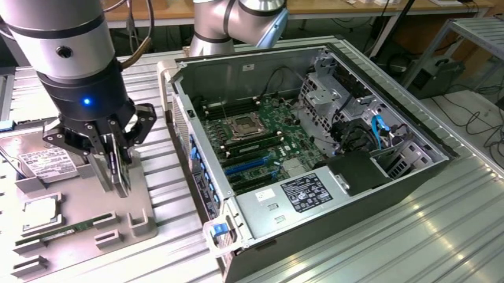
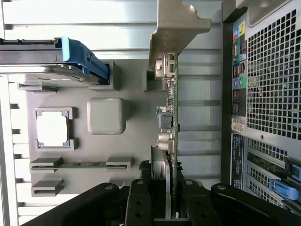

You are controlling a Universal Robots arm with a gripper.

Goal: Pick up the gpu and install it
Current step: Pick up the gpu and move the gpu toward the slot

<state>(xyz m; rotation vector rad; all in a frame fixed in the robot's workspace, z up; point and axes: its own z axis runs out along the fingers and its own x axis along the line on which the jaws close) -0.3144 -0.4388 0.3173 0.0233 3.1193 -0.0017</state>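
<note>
**GPU in the gripper's grasp over the parts tray, outside the case**

Nearest the wrist camera, the gripper (image 2: 162, 183) is closed down on the gpu (image 2: 171, 117). One of its black fingers (image 2: 138, 193) sits on each face of the card, with the jaws narrowed to the card's thickness. The card is held on edge, and its metal mounting bracket (image 2: 176, 23) is at the end away from the fingers.

In the exterior view, the gripper (image 1: 114, 156) and gpu (image 1: 120, 174) stand upright over the grey tray (image 1: 87, 206). I cannot tell whether the card's lower edge is clear of the tray.

The tray also holds a memory stick (image 1: 59, 233), a processor (image 1: 43, 215) and a hard drive (image 1: 47, 162).

Further off, to the exterior view's right, the open computer case (image 1: 236, 71) lies on the ribbed metal table (image 1: 441, 224) with its motherboard (image 1: 268, 135) exposed. The gpu is beside the case, not in it.
</note>
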